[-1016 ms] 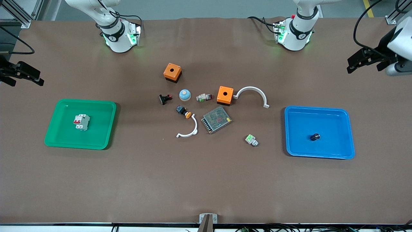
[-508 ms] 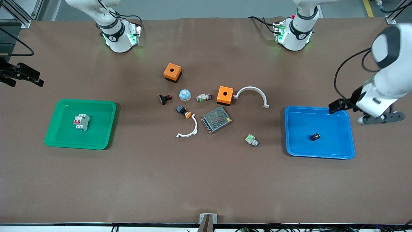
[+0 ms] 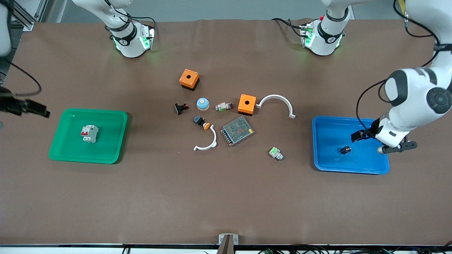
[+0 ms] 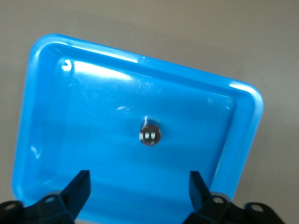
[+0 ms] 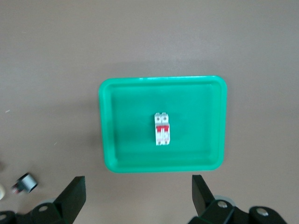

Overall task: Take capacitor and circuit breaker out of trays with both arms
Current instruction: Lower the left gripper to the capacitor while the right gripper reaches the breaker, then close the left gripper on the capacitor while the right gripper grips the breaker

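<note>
The capacitor [image 3: 345, 150], a tiny black cylinder, lies in the blue tray [image 3: 353, 120] toward the left arm's end of the table. In the left wrist view the capacitor [image 4: 150, 135] sits mid-tray [image 4: 46, 93]. My left gripper [image 3: 357, 137] hangs open and empty over this tray; its own view shows it open too [image 4: 139, 186]. The white breaker [image 3: 89, 133] with red levers lies in the green tray [image 3: 106, 113] toward the right arm's end, seen also in the right wrist view [image 5: 162, 129]. My right gripper [image 3: 40, 111] is open, empty, high beside the green tray [image 5: 105, 140].
Mid-table lie two orange boxes [image 3: 189, 79] [image 3: 247, 104], a mesh power supply [image 3: 237, 131], two white arcs [image 3: 206, 143] [image 3: 277, 102], a blue-topped button [image 3: 203, 103], a black push-button with orange cap [image 3: 201, 122], a clip-like part [image 3: 180, 108], and a green-faced part [image 3: 275, 153].
My left arm has swung from the table's end to over the blue tray. My right gripper has shifted a little toward the green tray. Nothing on the table moved.
</note>
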Robot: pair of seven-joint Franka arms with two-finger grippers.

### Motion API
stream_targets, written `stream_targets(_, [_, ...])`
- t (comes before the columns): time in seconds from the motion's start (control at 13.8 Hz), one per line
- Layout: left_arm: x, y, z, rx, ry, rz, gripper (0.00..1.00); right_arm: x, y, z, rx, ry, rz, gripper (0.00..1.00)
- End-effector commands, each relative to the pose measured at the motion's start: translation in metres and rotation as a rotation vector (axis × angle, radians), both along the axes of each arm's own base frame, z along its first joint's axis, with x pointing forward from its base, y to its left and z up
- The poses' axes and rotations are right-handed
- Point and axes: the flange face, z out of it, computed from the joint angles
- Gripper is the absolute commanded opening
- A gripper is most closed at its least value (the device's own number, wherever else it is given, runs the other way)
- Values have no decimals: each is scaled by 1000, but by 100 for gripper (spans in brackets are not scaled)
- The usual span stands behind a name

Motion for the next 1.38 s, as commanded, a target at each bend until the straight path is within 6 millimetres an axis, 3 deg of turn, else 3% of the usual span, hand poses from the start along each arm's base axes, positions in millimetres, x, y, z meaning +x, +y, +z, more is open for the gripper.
stream_targets(0.0, [9, -1, -41, -13, -18, 2, 86, 15, -32, -52, 10, 48, -52, 100])
stream_targets(0.22, [13, -3, -73, -23, -15, 0, 81, -1, -62, -117, 72, 13, -144, 100])
stream_targets(0.29, [12, -3, -82, -25, -10, 1, 79, -9, -59, -144, 71, 0, -126, 100])
stream_targets(0.44, [12, -3, -86, -26, -6, -1, 67, -29, -54, -191, 59, -31, -95, 100])
stream_targets(0.58, [11, -5, -92, -28, 3, -2, 48, -48, -48, -225, 43, -59, -90, 100])
stream_targets(0.87, [12, -8, -87, -27, 2, -7, 1, -78, -32, -275, 3, -133, -78, 100])
stream_targets(1.02, [13, -14, -63, -24, -9, -19, 1, -83, -31, -287, 2, -119, -75, 100])
stream_targets(1.23, [9, -93, -2, -43, -4, 2, 1, -85, -32, -298, 4, -99, -44, 90])
stream_targets(1.31, [4, -124, 7, -46, 10, 18, 1, -85, -32, -299, 7, -95, -6, 78])
